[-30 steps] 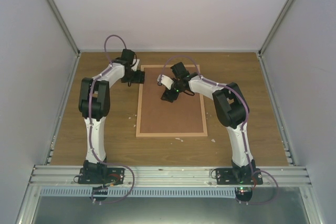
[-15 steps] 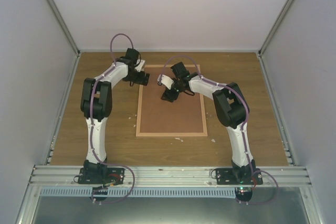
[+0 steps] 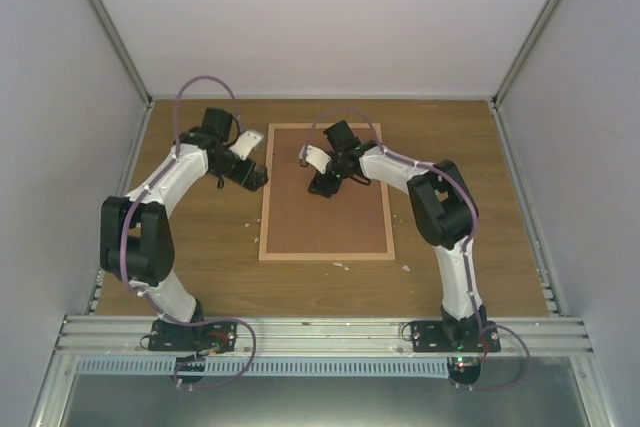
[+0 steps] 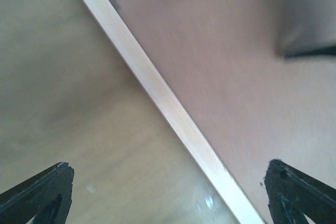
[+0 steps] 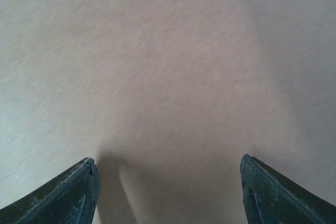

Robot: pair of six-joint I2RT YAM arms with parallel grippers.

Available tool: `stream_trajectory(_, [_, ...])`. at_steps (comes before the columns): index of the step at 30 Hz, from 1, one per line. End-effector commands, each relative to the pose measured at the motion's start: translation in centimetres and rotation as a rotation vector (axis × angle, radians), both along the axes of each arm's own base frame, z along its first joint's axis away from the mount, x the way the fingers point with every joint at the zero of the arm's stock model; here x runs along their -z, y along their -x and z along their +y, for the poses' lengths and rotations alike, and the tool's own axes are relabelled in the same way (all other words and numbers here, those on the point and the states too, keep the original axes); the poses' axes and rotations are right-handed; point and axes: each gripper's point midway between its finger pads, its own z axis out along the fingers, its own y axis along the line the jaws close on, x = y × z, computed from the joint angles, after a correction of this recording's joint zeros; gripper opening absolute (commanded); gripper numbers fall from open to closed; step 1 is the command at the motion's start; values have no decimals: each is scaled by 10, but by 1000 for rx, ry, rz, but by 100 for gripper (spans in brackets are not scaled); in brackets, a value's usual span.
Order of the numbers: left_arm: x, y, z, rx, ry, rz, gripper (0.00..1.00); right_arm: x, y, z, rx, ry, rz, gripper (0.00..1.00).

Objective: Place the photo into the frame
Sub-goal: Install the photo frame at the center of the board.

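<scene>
Frame [image 3: 327, 256]: light wooden rails, lying flat at mid tabletop [image 3: 215, 247] with its long sides running near to far. Its back faces up, filled rail to rail by a brown backing board [image 3: 330, 222].

Photo: not visible in any view. It may lie under the board, but that cannot be told.

White scraps [image 3: 340, 267]: a few, loose on the tabletop just beside the near rail and off the near right corner.

Right claw [image 3: 322, 187]: over the far half of the board, jaws apart with nothing between them, tips low over or on the brown surface. Contact cannot be told. It is likely placed there to press the board down into the rails.

Left claw [image 3: 255, 179]: jaws spread wide and empty, at the frame's left rail towards the far corner. The wrist view shows the rail [image 4: 157, 87] crossing between the tips, so it is judged clear of any grip.

Open room: bare strips of tabletop left and right of the frame, a narrower band beyond the far rail, and enclosure walls on three sides.
</scene>
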Motion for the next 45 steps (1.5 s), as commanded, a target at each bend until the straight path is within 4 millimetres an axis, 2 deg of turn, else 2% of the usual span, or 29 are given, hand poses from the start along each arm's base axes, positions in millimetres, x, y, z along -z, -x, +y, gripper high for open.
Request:
stream_trajectory(1, [31,60,-3,165,-20,80,99,-16,32,-2,-50,52,-9,74])
stream_trajectory(4, [42,85,3,171,-44,107,99,-27,53,4,-87,36,-13,74])
stream_trajectory(8, [58,106,5,161,-76,149,99,-29,84,11,-150,40,-26,74])
stream_trajectory(12, [74,117,4,155,-115,171,99,-15,109,17,-195,63,-18,74])
stream_trajectory(14, [77,114,3,147,-128,165,99,-4,116,19,-201,77,-2,74])
stream_trajectory(19, [87,112,-5,154,-122,192,99,18,122,17,-196,113,13,74])
stream_trajectory(26, [99,105,-6,131,-149,187,99,45,128,-3,-186,185,4,74])
stream_trajectory(38, [106,100,-1,99,-184,183,99,47,129,-5,-181,193,8,74])
stream_trajectory(45, [122,107,-2,120,-221,211,99,49,128,-5,-181,196,6,74])
